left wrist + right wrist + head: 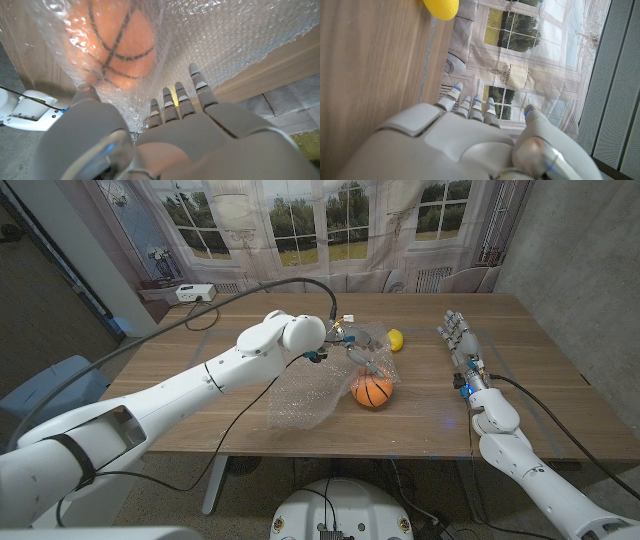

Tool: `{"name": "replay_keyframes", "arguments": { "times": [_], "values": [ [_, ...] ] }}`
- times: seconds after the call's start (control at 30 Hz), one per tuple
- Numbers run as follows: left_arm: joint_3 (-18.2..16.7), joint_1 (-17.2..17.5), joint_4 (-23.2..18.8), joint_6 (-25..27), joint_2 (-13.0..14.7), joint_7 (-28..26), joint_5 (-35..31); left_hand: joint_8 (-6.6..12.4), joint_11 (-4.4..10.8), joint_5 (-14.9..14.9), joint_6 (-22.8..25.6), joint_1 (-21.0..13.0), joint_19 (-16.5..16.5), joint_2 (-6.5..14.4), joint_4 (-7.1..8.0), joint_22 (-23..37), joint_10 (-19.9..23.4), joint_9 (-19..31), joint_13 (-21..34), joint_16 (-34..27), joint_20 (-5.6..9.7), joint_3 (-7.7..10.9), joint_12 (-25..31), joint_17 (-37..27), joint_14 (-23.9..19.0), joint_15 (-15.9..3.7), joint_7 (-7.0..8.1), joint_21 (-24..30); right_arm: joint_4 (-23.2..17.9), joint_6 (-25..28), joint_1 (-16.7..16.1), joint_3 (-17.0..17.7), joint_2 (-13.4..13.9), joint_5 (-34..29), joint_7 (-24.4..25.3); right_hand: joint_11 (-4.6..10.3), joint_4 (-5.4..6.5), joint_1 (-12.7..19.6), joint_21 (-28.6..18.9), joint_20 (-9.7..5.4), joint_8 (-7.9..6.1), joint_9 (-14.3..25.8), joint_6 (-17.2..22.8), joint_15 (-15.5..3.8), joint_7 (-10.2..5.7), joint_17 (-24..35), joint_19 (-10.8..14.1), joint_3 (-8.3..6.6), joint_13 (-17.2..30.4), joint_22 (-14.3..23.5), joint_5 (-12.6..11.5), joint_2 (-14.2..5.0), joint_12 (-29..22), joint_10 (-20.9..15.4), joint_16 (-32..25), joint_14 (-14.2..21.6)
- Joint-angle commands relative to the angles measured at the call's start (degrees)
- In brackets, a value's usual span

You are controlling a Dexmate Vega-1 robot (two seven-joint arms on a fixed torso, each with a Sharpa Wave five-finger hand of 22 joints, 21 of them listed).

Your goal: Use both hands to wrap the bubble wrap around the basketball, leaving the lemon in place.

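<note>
With your left hand fingers grasping the bubble wrap, draw it over the basketball toward 3 o'clock, where your released right hand waits, sparing the lemon at 1 o'clock.

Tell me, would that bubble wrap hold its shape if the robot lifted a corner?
Probably not. The bubble wrap lies crumpled and drapes over the basketball, so it looks floppy and light. The left hand holds a raised part, which sags. The round ball could roll if tugged.
</note>
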State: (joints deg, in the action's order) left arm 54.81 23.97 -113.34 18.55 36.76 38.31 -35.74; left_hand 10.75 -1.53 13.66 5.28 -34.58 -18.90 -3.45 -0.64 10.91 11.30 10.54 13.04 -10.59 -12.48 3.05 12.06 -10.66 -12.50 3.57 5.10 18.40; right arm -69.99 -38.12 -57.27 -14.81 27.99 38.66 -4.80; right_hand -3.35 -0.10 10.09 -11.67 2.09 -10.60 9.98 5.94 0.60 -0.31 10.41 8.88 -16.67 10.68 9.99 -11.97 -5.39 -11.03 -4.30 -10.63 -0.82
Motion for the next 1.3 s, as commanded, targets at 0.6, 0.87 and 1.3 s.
{"name": "replay_keyframes", "arguments": {
  "times": [0.6,0.87,1.3],
  "values": [
    [7.2,-1.8,9.7,-3.9,-6.7,1.2,-2.3,-0.35,-0.10,0.8,-2.0,-3.4,-2.9,1.8,-1.23,0.1,-0.6,0.3,-0.2,-0.6,0.15,1.00,0.0,0.1,-1.4,-0.95,-0.29,-0.1,0.3,-2.9,-1.4,1.5,-0.3,1.4,-1.2,0.10,-0.40,-0.5,-0.1,0.98,-0.17,0.3,0.3,0.49,-0.67,0.0,0.4,-0.08,0.1,0.3,-0.3,0.18,-0.3,-0.7,-0.4,1.0],
    [11.3,1.1,5.3,-3.8,-5.7,-7.5,-20.3,1.16,2.48,-0.9,0.5,-8.7,-15.0,2.8,-4.46,0.2,4.2,0.4,0.3,-3.0,2.08,2.57,2.3,0.0,-11.7,-5.81,-0.47,3.5,-0.3,-3.2,-2.3,2.0,-0.2,1.3,-0.3,0.06,-0.36,-0.6,-0.1,1.06,-0.17,0.3,0.3,0.59,-0.76,0.0,0.4,-0.06,0.1,0.3,-0.3,0.16,-0.3,-0.8,-0.4,1.1],
    [7.7,7.4,5.2,-5.9,-6.2,-14.9,-29.1,8.44,7.85,-2.7,26.8,-28.4,-38.6,10.4,-10.01,0.9,28.7,2.6,6.1,-14.9,18.38,11.85,16.5,-6.5,-45.9,-16.66,-3.89,14.6,-0.9,-3.7,-3.1,2.4,-0.4,0.7,1.1,0.13,-0.34,-0.7,-0.1,1.05,-0.20,0.4,0.4,0.77,-0.82,0.0,0.5,-0.09,0.1,0.3,-0.3,0.06,-0.4,-1.0,-0.5,1.3]
  ]
}}
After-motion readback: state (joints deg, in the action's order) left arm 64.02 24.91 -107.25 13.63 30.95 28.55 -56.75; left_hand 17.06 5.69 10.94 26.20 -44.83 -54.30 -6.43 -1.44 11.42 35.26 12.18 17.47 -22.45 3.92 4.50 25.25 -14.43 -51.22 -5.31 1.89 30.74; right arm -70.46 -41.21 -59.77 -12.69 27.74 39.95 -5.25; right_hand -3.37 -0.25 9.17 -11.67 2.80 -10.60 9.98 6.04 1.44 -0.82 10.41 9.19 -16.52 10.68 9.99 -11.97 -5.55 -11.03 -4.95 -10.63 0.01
